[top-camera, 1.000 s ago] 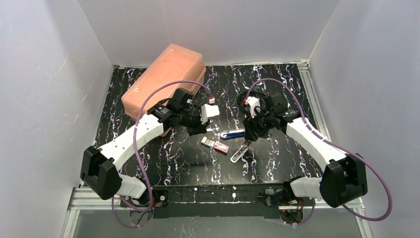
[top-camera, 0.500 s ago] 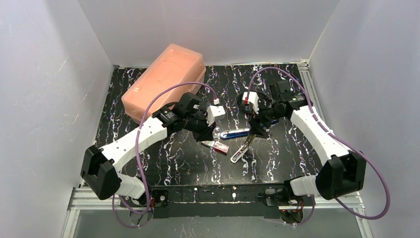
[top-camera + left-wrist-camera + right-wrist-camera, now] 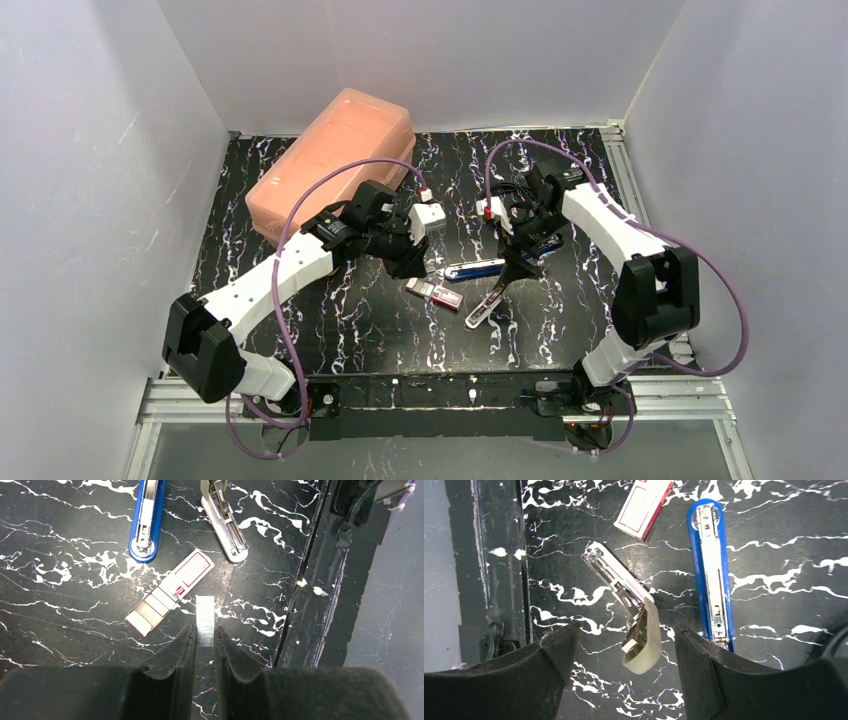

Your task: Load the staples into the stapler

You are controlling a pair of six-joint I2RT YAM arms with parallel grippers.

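Note:
The staples box [image 3: 434,291], pink-red with its grey tray slid out, lies mid-table; it also shows in the left wrist view [image 3: 172,590] and the right wrist view [image 3: 644,507]. Two staplers lie opened out: a blue one [image 3: 475,270] and a pale one. My left gripper [image 3: 205,630] is shut on a silver strip of staples [image 3: 205,612], well above the table beside the box. My right gripper [image 3: 626,630] is open, with its jaws on either side of the pale stapler's rounded end [image 3: 641,650], not touching it.
A large salmon-pink plastic case [image 3: 335,160] stands at the back left, behind my left arm. The blue stapler lies just behind my right gripper's fingers. The table's front edge [image 3: 310,605] is close to the box. White walls enclose three sides.
My right arm has swung its forearm toward the back while its gripper stays open over the pale stapler. My left gripper, still holding the strip, dipped toward the box and drew back slightly.

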